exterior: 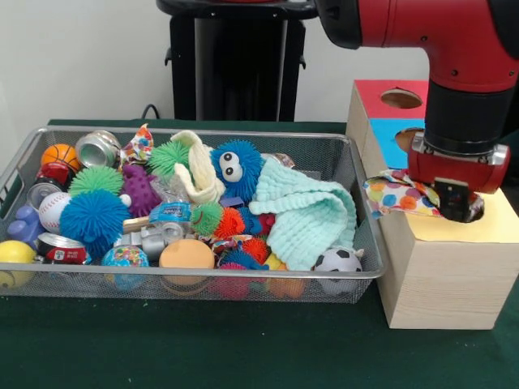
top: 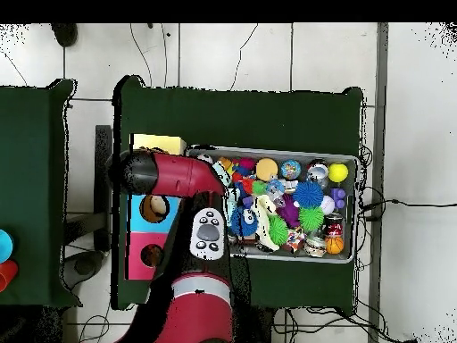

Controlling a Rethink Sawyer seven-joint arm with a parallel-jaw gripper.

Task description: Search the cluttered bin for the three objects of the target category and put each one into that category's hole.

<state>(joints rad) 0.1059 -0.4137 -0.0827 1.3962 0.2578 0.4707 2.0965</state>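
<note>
Right at the end effector (exterior: pixel 454 203), over the yellow box's hole (exterior: pixel 478 212): polka-dot wrapper (exterior: pixel 397 196), pinched at one end, trailing sideways, limp and light. Likely to snag on the rim; better gripped mid-fold. Mint cloth (exterior: pixel 312 212) and cream cloth (exterior: pixel 199 168) off in the bin (exterior: pixel 203 282).

Glossy red arm (exterior: pixel 454 36) with rounded cylindrical links, black wrist band, red collar with small silver screws above a black gripper (exterior: pixel 456 198), black pedestal (exterior: pixel 235 61) behind, grey button pad (top: pixel 208 233) on the red casing seen overhead
</note>
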